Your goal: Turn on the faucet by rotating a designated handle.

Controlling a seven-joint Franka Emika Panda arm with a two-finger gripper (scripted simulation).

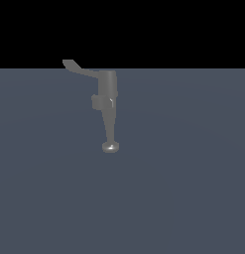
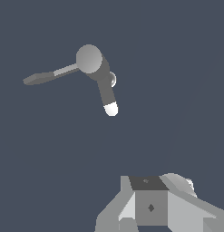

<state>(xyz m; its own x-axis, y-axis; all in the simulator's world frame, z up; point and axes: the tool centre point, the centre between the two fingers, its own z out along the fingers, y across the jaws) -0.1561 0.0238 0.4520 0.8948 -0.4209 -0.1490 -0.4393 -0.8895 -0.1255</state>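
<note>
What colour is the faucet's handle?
Dull grey, like the rest of the faucet. The handle shows best in the wrist view.

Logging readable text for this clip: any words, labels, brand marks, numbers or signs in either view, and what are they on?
None. The faucet and its handle are plain grey with no lettering in either view. The gripper shows only a small dark diamond shape on its body, not a readable character. The floor is unmarked.

Bare simulated scene: flat slate-blue floor (image 1: 183,198), black void above.
</note>
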